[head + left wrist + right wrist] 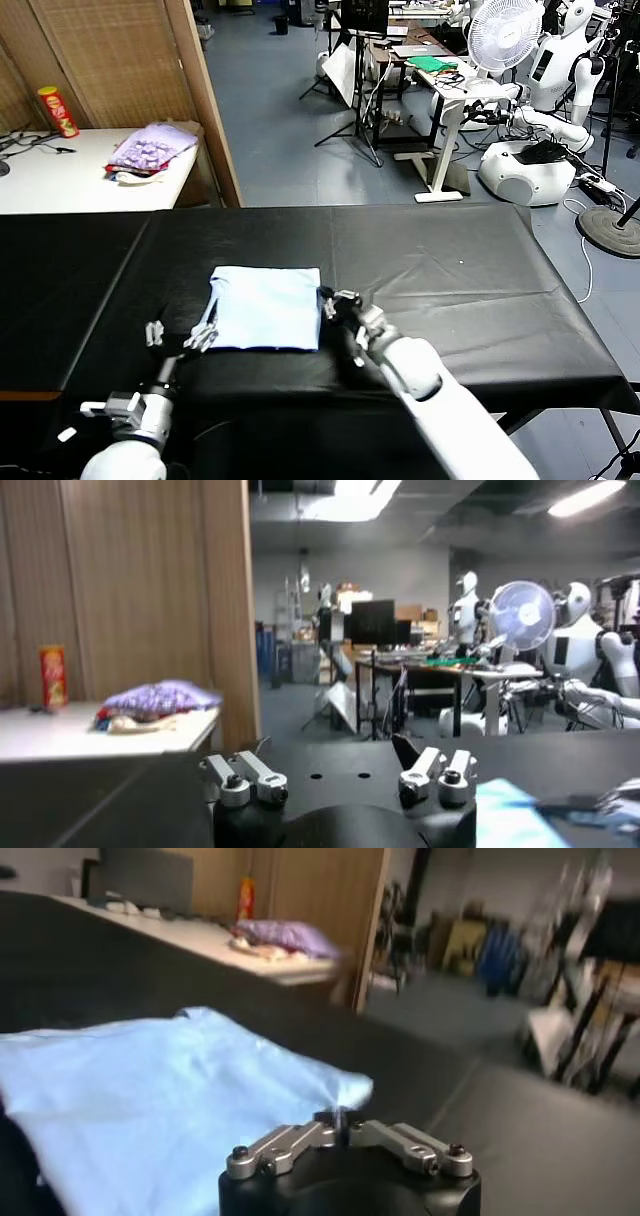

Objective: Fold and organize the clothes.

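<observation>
The light blue T-shirt (265,308) lies folded into a neat rectangle on the black table (450,270), a little toward nine o'clock from the table's middle and close to the edge nearest me. My right pincer (334,302) sits at the shirt's three o'clock edge, right against the fabric; in the right wrist view its fingers (340,1120) meet almost together just at a corner of the T-shirt (150,1098), though I cannot tell whether any cloth is caught between them. My left pincer (180,336) waits at the shirt's seven o'clock corner, low over the table, with its fingers (245,780) spread well apart and nothing between them; one fingertip reaches the shirt's edge in the head view. Beyond the table, toward eleven o'clock, a white side table (60,175) carries a purple pile of clothes (152,148) and a red and yellow can (57,110).
</observation>
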Robot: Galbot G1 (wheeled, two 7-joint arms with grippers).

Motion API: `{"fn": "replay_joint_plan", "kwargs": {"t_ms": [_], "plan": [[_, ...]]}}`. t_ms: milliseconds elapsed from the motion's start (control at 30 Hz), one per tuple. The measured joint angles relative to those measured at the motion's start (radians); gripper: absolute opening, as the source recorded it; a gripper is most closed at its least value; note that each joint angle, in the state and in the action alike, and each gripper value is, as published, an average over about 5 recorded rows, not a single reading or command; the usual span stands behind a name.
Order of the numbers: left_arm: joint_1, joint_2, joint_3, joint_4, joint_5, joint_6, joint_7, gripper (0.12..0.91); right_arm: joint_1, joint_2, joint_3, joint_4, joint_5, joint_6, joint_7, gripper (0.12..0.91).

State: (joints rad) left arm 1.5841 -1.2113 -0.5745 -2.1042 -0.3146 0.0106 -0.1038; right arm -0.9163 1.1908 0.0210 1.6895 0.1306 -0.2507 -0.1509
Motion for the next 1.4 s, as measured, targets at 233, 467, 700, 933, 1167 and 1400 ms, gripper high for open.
{"fn": "replay_joint_plan", "kwargs": {"t_ms": [233, 467, 700, 933, 1167, 1400], "plan": [[0.029, 0.028, -0.029, 0.003, -0.055, 0.046, -0.01, 0.798, -0.141, -0.091, 0.09, 0.143, 0.012, 0.066, 0.079, 0.643], [0.096, 0.084, -0.056, -0.021, -0.105, 0.039, -0.03, 0.798, -0.349, -0.089, 0.219, 0.292, 0.017, 0.081, 0.149, 0.796], [0.212, 0.132, -0.085, -0.043, -0.143, -0.004, -0.054, 0.798, -0.582, -0.063, 0.325, 0.417, -0.007, 0.062, 0.2, 0.798], [0.345, 0.17, -0.127, -0.087, -0.244, 0.032, -0.077, 0.798, -0.769, -0.032, 0.371, 0.55, -0.027, -0.005, 0.274, 0.798], [0.421, 0.179, -0.148, -0.144, -0.255, 0.072, -0.116, 0.798, -0.867, -0.006, 0.369, 0.621, -0.026, -0.039, 0.31, 0.798], [0.44, 0.185, -0.153, -0.159, -0.275, 0.086, -0.11, 0.798, -0.89, 0.0, 0.356, 0.64, -0.033, -0.046, 0.31, 0.798]]}}
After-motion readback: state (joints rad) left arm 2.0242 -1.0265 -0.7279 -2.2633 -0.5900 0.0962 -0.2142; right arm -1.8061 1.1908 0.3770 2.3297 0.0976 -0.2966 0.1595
